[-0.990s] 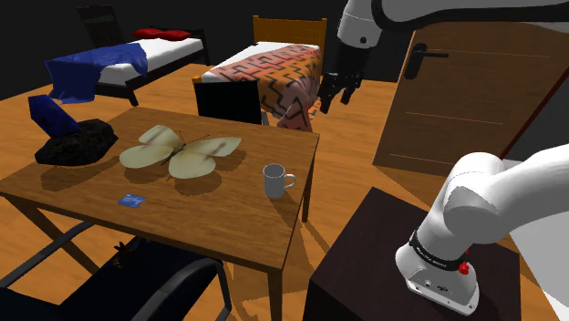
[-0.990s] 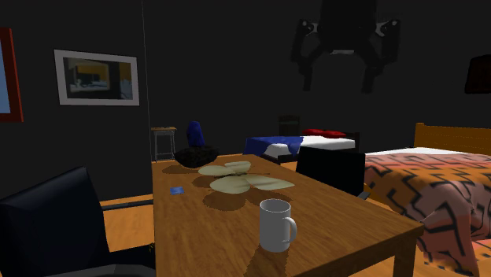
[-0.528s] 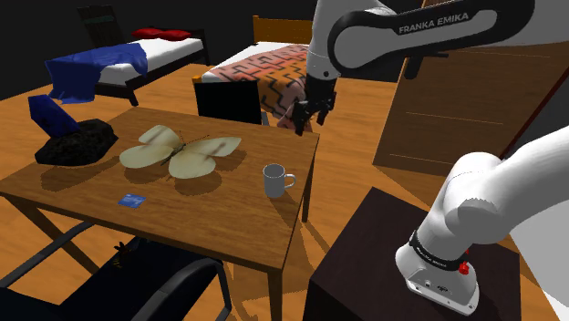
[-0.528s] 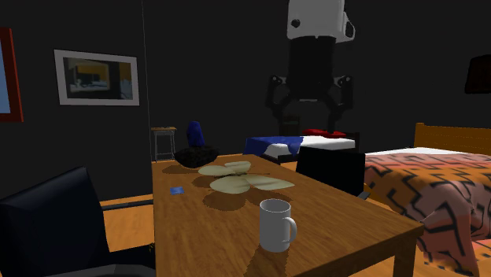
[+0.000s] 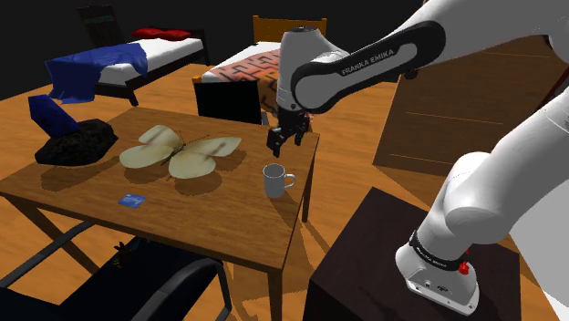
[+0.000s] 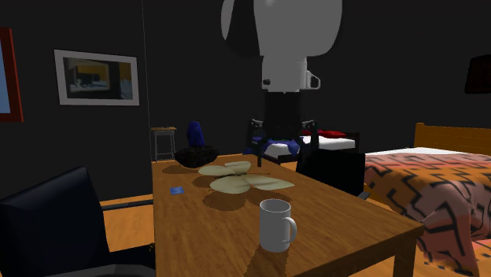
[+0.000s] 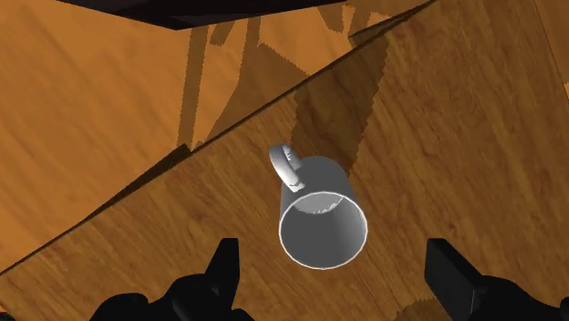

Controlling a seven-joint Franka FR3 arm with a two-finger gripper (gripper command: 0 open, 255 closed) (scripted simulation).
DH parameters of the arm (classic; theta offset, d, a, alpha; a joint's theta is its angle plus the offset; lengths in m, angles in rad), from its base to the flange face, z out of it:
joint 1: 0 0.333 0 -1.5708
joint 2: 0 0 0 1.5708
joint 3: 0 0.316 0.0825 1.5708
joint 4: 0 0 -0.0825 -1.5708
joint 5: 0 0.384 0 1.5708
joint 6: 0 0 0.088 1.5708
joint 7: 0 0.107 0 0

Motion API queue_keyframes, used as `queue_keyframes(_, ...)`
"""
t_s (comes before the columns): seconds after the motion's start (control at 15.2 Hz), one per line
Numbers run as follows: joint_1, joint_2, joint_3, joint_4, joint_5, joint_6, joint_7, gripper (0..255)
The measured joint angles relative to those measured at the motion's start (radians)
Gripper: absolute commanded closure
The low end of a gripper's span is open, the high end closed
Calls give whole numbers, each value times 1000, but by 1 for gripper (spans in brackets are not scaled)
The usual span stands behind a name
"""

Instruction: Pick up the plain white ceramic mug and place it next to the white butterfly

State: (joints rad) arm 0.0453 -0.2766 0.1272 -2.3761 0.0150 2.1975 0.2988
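Note:
A plain white mug [image 5: 274,180] stands upright on the wooden table [image 5: 82,182] near its edge, handle toward the shoulder view's right. The same mug [image 6: 276,225] is in the foreground of the second exterior view, and from above the mug [image 7: 321,222] sits just ahead of the fingers. My gripper [image 5: 284,138] hangs open above and slightly behind the mug, not touching it; the gripper [image 6: 282,145] shows both fingers spread, and the gripper [image 7: 337,274] has its fingers [image 7: 222,266] wide apart. A pale butterfly [image 5: 179,150] lies flat mid-table, the butterfly [image 6: 241,178] beyond the mug.
A black lump with a blue object [image 5: 75,141] sits at the table's far corner and a small blue card [image 5: 133,201] lies near the front edge. A dark chair back [image 5: 229,101] stands behind the table, an office chair [image 5: 128,287] in front. Beds [image 5: 264,77] lie beyond.
The arm has swung down and toward the shoulder view's left, bringing the open gripper from high beside the door to just above the mug. The mug and butterfly have not moved.

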Motion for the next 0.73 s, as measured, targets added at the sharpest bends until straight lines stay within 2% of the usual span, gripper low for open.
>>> queue_keyframes(0.33,3,175,28,53,-35,100,54,0)
queue_keyframes(0.53,12,311,42,120,-71,153,101,0)
queue_keyframes(0.73,14,349,43,120,-84,187,114,0)
